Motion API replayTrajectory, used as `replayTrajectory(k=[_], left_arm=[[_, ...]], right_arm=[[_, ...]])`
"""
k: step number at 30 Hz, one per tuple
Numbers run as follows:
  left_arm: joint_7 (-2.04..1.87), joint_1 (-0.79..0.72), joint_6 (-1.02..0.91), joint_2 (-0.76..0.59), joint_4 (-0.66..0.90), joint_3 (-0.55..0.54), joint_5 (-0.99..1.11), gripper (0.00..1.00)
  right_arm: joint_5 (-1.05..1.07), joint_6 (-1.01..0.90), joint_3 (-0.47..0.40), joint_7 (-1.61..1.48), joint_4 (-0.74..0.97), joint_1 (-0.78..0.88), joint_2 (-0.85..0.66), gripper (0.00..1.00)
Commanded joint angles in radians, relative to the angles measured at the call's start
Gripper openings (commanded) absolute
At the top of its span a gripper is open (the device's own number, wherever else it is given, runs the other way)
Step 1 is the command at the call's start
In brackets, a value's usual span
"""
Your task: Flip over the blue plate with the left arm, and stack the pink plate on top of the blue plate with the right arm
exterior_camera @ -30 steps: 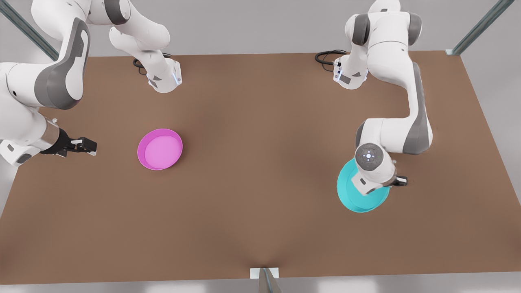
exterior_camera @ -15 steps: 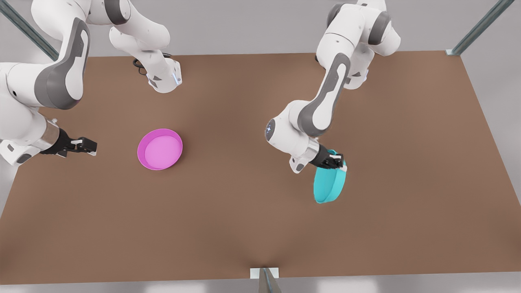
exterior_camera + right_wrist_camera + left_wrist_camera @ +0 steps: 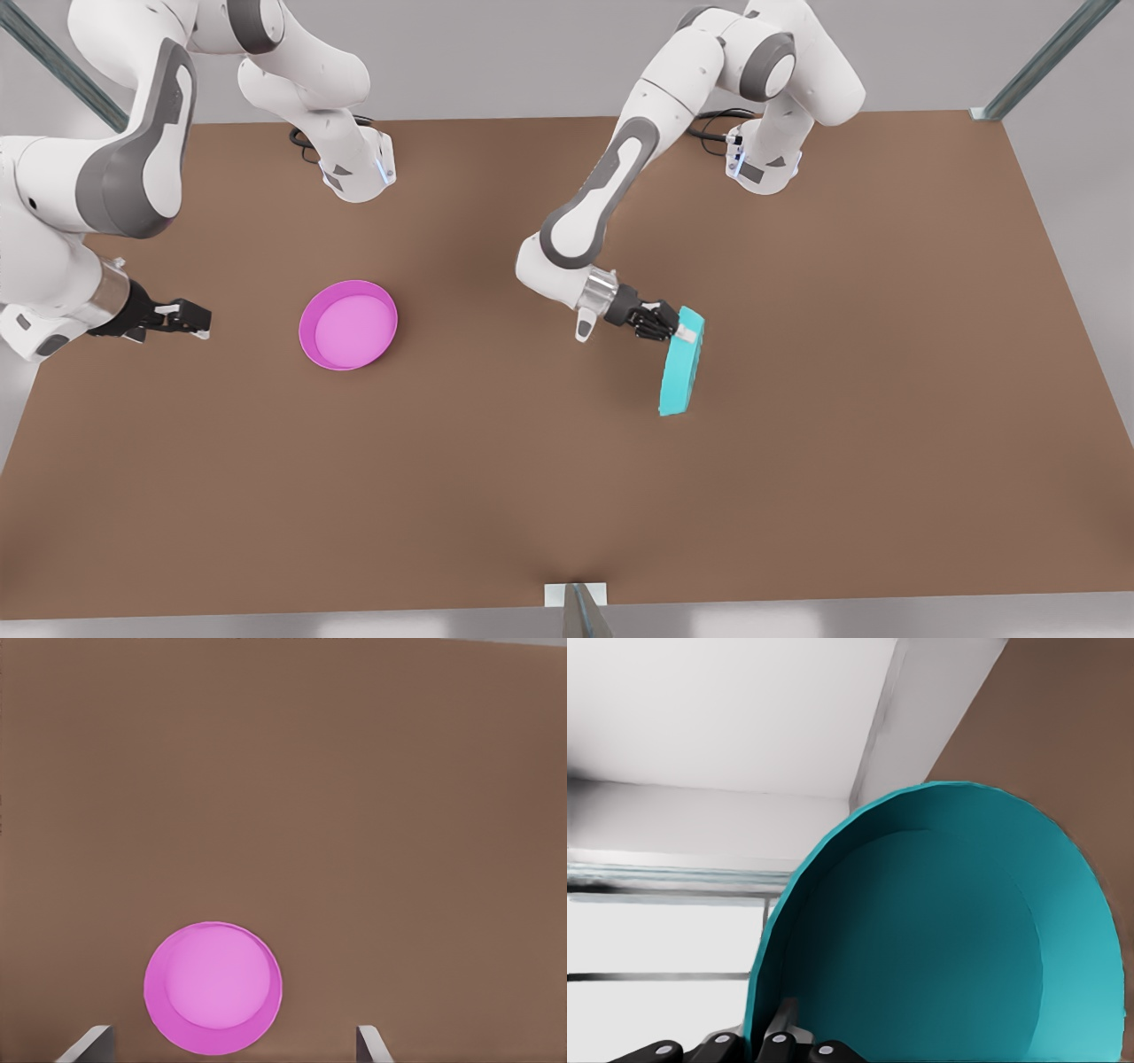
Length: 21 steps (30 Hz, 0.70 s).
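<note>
Left gripper (image 3: 680,326) is clamped on the rim of the blue plate (image 3: 681,363), carrying it clear of the brown table (image 3: 567,478). The plate is turned on edge, nearly vertical, hanging from the fingertips toward the table's near edge. In the left wrist view the blue plate (image 3: 939,939) shows its concave inside to the camera, with one finger (image 3: 780,1028) pressed against the rim.

Right gripper (image 3: 190,319) sits at the front view's left, fingers spread apart with nothing between them; that arm waits. The pink plate (image 3: 348,324) lies flat on the table, open side up, a little ahead of the right gripper and well apart from the blue plate. In the right wrist view the pink plate (image 3: 213,988) sits ahead of the spread fingertips (image 3: 89,1043).
</note>
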Motion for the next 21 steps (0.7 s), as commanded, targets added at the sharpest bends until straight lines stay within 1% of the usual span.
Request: replayTrajectory(k=[1,6,8,14,21], left_arm=[[-0.008,-0.005,0.001,0.002,-0.007,-0.001,0.032,0.21],[-0.077,-0.04,0.007,0.023,-0.044,-0.001,0.13,0.21],[-0.131,-0.051,0.032,0.03,-0.075,-0.002,0.181,0.21],[-0.244,-0.074,0.09,0.076,-0.102,-0.002,0.308,0.21],[-0.322,-0.104,0.027,0.16,-0.111,-0.001,0.363,0.21]], right_arm=[[0.001,0.0,0.0,0.0,0.0,-0.001,0.0,1.0],[0.0,0.0,0.0,0.0,0.0,-0.001,0.0,1.0],[0.0,0.0,0.0,0.0,0.0,0.001,0.0,1.0],[0.001,0.0,0.0,0.002,0.0,0.001,0.001,1.0],[0.001,0.0,0.0,0.002,0.0,0.002,0.001,1.0]])
